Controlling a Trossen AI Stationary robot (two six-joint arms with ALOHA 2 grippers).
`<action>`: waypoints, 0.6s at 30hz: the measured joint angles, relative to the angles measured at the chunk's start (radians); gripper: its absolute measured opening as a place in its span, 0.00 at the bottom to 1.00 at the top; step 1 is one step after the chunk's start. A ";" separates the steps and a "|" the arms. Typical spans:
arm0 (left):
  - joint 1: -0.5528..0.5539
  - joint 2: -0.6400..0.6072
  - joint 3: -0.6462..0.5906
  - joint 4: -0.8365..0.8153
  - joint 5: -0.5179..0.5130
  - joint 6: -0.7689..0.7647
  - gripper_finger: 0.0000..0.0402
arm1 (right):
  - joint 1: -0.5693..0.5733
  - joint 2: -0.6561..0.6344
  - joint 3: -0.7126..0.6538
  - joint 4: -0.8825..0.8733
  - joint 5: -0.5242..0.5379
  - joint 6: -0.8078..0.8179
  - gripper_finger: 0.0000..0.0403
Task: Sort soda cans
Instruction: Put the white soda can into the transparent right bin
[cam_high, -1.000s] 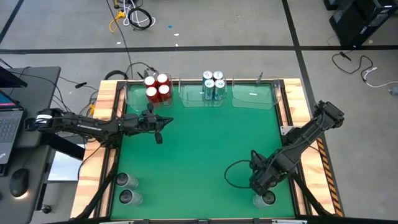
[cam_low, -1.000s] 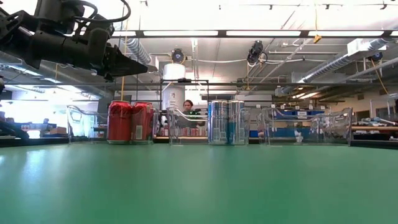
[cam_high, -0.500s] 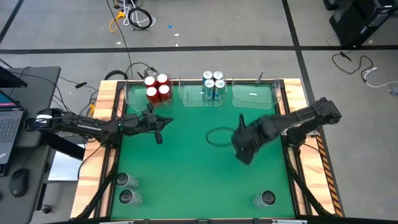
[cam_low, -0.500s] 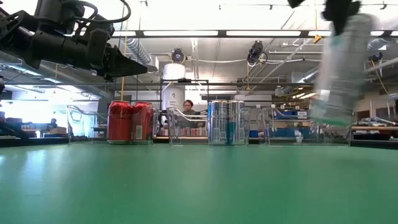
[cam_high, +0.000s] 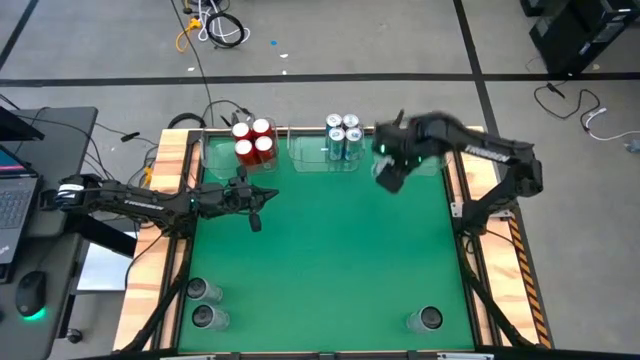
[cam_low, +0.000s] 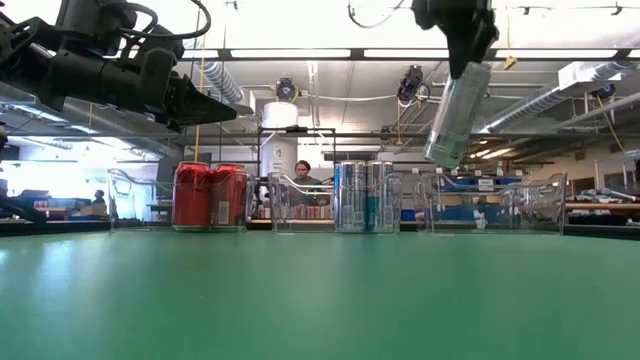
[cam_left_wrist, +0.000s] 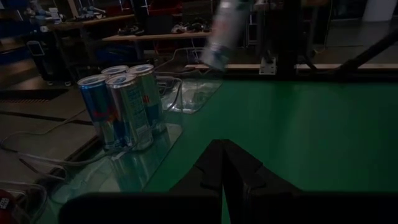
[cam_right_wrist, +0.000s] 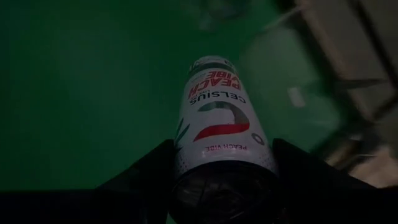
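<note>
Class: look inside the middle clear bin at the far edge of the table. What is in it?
The middle bin holds four blue-and-white cans, upright and packed together. Whether anything lies beneath them cannot be seen.

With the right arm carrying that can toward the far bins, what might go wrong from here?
1. The right gripper holds the white can tilted, above the table; lowered like that, it may tip over inside the empty bin.
2. It hangs close to the blue cans next door, so a drift sideways might clip them or a bin wall.
3. The left gripper, shut, waits near the red cans.
</note>
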 joint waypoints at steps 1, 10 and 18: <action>0.000 0.000 0.000 0.000 0.000 0.000 0.01 | -0.042 0.000 0.000 0.000 0.017 -0.027 0.55; 0.000 0.000 0.000 0.000 0.000 0.000 0.01 | -0.408 0.000 0.000 -0.001 0.075 -0.218 0.55; 0.000 0.000 0.000 -0.001 0.000 -0.010 0.01 | -0.615 0.062 -0.007 0.000 0.101 -0.322 0.55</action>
